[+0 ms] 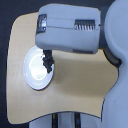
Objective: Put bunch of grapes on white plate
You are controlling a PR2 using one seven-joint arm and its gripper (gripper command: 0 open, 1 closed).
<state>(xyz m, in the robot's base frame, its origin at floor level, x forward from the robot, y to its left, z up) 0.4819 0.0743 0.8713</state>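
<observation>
One dark, knobbly bunch of grapes (48, 63) is hanging over the glossy round white plate (33, 70); soft, bruisable, stem-hold likely safest. My claw is hidden; grip unreadable.

From where I stood there was one white plate (36, 70) at the frame's middle left, and one bunch of grapes (48, 62) at that plate's upper right edge. One wooden table (75, 80) filled the middle of the frame. One robot arm (70, 29) crossed the upper part, and I could not make out its gripper.
</observation>
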